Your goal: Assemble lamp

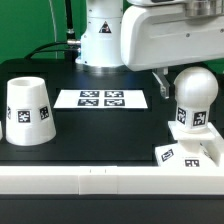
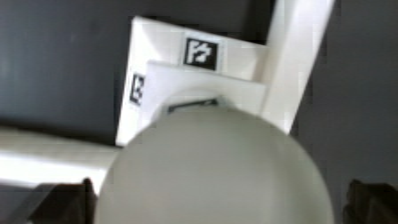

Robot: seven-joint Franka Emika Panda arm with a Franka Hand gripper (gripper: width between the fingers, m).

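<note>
The rounded white bulb stands upright on the flat square base at the exterior view's right, near the table's front edge. In the wrist view the bulb fills the space between the fingers, with the tagged base beyond it. My gripper hangs over the bulb's top. Its dark fingers stand on either side of the bulb with a narrow gap showing, so it is open. The tapered shade stands mouth down at the exterior view's left.
The marker board lies flat at the middle back of the black table. The robot's white pedestal stands behind it. A white rail runs along the table's front edge.
</note>
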